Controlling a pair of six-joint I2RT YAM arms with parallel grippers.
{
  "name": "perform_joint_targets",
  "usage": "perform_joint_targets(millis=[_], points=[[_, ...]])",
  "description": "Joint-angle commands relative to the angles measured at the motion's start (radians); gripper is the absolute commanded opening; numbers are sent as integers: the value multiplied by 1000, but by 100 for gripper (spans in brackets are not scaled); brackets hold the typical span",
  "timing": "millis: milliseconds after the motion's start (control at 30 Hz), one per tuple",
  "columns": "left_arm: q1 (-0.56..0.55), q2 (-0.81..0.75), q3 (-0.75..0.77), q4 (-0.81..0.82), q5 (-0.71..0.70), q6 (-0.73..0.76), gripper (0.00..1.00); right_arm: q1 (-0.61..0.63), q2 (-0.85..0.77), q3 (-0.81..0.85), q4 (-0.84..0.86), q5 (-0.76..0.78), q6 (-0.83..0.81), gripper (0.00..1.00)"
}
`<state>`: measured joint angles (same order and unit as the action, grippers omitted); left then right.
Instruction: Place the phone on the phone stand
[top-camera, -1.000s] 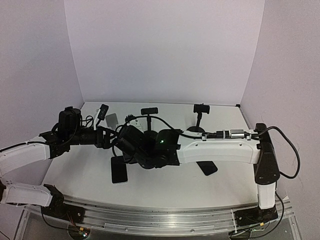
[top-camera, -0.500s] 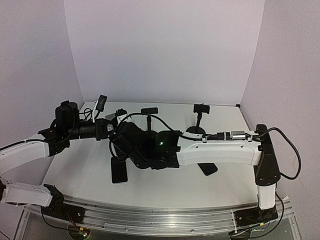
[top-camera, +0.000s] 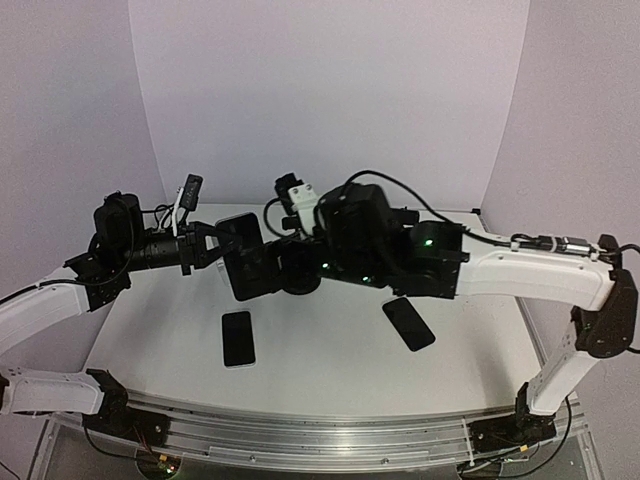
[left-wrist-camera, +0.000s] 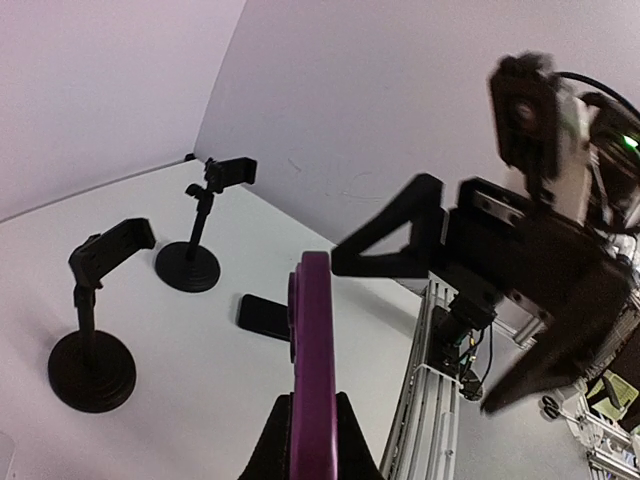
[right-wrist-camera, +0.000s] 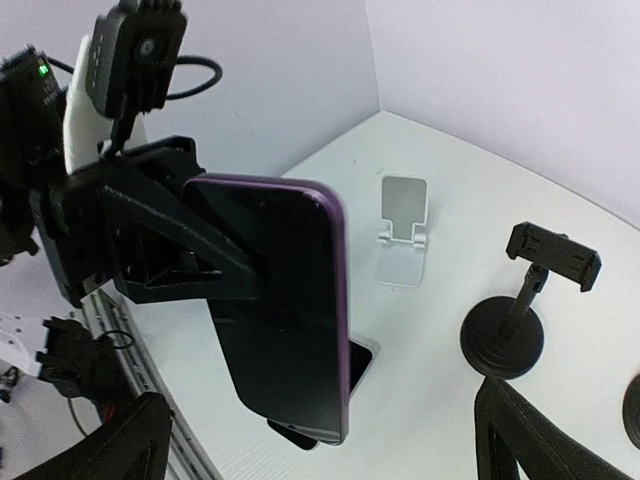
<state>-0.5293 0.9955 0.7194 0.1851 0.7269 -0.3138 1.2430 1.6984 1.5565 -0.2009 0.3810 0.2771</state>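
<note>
The left fingers (left-wrist-camera: 265, 460) clamp the purple phone (right-wrist-camera: 285, 300) on edge, in the air over the left half of the bench (top-camera: 330, 370). The right fingers (right-wrist-camera: 130, 445) gape wide, facing it, gripping nothing. Risk: a handover with poor overlap drops it. Against a second ago, both arms stand higher and the phone is raised.

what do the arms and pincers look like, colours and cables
Left arm and right arm: white link shells, black joints. Left pincer and right pincer: black and angular. Black cables loop over the right arm, which shows green lights.
</note>
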Motion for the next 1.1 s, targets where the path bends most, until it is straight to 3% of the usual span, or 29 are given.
perform_joint_targets(millis=[0,233,333,567,600,700,900,1067], points=[[5,-17,84,176,192,-2,0,-60,-121,-160,213,-322,-18,97],[5,6,117,239,335,-68,0,-64,-87,-191,296,-407,-43,80],[4,16,127,258,361,-86,0,-65,-44,-172,325,-453,-49,67],[5,16,143,247,378,-115,0,-70,-22,-176,367,-539,-49,4],[4,16,142,247,379,-116,0,-71,-28,-180,374,-540,-53,0],[4,22,136,263,392,-126,0,-74,-42,-170,395,-533,-97,0],[3,50,126,388,413,-205,33,-101,-38,-91,438,-585,-199,0],[3,78,129,547,377,-312,43,-115,-11,-66,467,-625,-210,0]])
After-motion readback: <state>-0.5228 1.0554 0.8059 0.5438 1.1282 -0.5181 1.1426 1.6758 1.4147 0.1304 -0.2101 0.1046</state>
